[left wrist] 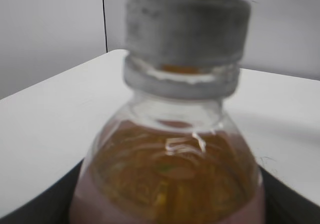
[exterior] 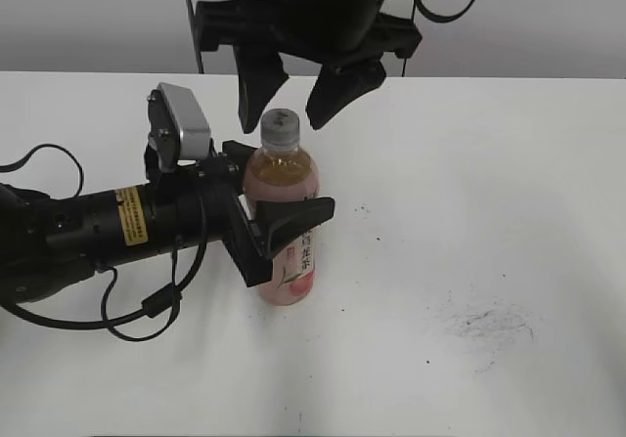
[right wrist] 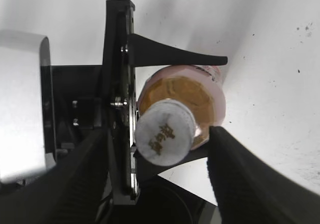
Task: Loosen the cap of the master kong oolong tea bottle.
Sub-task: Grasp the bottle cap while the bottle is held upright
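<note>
With our left pincer [exterior: 277,224] pinching the master kong oolong tea bottle [exterior: 286,224] steady, we lower our spread right pincer [exterior: 290,100] squarely around the cap [exterior: 280,129] before closing.

A bare lab or test bench: a plain white table [exterior: 509,183] with dark scuff marks [exterior: 486,325] on it, and a blank grey wall [exterior: 548,17] behind the table.
</note>
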Robot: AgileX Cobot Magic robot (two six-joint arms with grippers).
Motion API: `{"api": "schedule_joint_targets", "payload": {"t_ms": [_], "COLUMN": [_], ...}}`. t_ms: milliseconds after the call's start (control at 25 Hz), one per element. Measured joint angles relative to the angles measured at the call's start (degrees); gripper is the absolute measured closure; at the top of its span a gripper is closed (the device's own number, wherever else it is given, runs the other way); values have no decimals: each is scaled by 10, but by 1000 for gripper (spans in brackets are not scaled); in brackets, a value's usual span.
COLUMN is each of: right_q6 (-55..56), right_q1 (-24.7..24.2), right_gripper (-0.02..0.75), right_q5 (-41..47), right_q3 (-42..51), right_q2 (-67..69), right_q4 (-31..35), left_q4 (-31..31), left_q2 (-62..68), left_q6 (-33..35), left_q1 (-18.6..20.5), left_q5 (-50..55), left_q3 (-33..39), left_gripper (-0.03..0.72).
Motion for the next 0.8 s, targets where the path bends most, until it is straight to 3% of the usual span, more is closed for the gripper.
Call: {"api": "schedule_joint_targets", "payload": {"t_ms": [200,400,480,640,800], "right_q6": [1,-27,-55,-169,-406], "right_q1": [0,0,0,0,0], "right_gripper": [296,461,461,461,463], "right_q5": [0,1,1,1,1], "right_q3": [0,0,0,0,0], "right_q2": [13,13,13,13,13], "right_q4": [0,-3,-4,-4,-4], "left_q4": [0,0,0,0,1], "left_q2": [0,0,0,0,0], "left_q6": [0,0,0,0,0], "left_q1": [0,0,0,0,0], "left_q5": [0,0,0,0,-1], "left_q3": [0,0,0,0,1], "left_gripper": [243,243,243,243,243]}}
